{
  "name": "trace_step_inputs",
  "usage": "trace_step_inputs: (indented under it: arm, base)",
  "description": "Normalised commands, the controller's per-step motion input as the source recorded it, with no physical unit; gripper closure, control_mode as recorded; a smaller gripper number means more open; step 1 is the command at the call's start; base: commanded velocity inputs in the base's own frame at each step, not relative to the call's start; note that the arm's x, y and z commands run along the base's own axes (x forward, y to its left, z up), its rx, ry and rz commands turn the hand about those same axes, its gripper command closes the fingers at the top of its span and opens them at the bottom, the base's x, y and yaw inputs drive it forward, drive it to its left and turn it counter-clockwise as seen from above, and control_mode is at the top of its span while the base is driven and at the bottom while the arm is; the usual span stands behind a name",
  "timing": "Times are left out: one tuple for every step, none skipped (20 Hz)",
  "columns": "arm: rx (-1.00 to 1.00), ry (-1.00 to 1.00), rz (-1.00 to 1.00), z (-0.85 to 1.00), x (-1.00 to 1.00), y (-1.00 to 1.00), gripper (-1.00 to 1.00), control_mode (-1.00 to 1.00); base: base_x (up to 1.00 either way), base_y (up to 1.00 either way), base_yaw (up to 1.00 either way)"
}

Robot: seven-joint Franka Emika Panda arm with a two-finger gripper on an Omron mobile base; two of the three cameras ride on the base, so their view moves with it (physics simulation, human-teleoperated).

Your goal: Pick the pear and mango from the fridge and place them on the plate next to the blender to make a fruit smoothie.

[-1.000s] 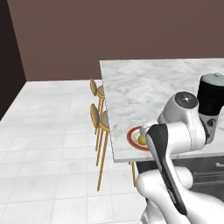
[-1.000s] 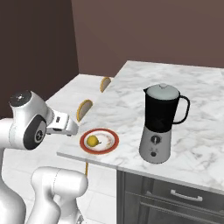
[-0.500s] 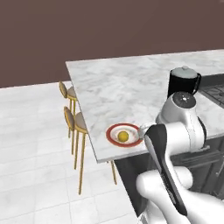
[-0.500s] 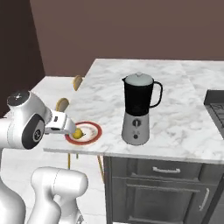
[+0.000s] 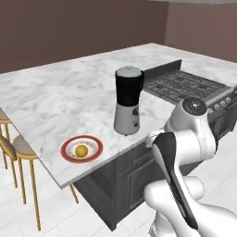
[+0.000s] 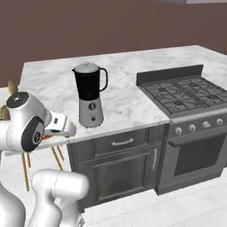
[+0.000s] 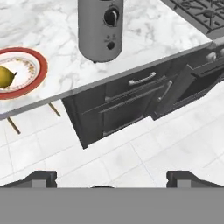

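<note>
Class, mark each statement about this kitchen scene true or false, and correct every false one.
1. A small plain yellow pear lies on the round white plate with the red rim. True.
2. The black-jarred blender with the grey base stands on the gas stove. False: it stands on the white marble counter, between the plate and the stove.
3. The gripper is closed on a red-and-green mango. False: its dark fingertips stand wide apart with nothing between them.
4. The plate lies near the counter's front edge. True.
5. Two fruits share the plate. False: it bears the pear alone.
</note>
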Motion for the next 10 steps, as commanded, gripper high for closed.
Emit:
trace_step_inputs:
  arm:
    - [0.00,0.00,0.00,0.00,0.00,0.00,-1.00,1.00]
    - [0.00,0.00,0.00,0.00,0.00,0.00,-1.00,1.00]
    - [0.00,0.00,0.00,0.00,0.00,0.00,-1.00,1.00]
    - [0.00,0.00,0.00,0.00,0.00,0.00,-1.00,1.00]
    - [0.00,0.00,0.00,0.00,0.00,0.00,-1.00,1.00]
    - [0.00,0.00,0.00,0.00,0.00,0.00,-1.00,1.00]
    - [0.00,0.00,0.00,0.00,0.00,0.00,-1.00,1.00]
    - [0.00,0.00,0.00,0.00,0.00,0.00,-1.00,1.00]
    - [0.00,0.00,0.00,0.00,0.00,0.00,-1.00,1.00]
    - [0.00,0.00,0.00,0.00,0.00,0.00,-1.00,1.00]
  base:
    - [-0.29,-0.13,-0.68]
    - [-0.28,-0.12,-0.67]
    - [-0.21,-0.08,-0.68]
    - [-0.19,-0.05,-0.69]
    - [-0.16,-0.04,-0.67]
    - [-0.12,-0.06,-0.66]
    - [-0.09,-0.09,-0.66]
    - [-0.04,-0.10,-0.67]
    - [0.00,-0.07,-0.69]
    - [0.00,-0.06,-0.70]
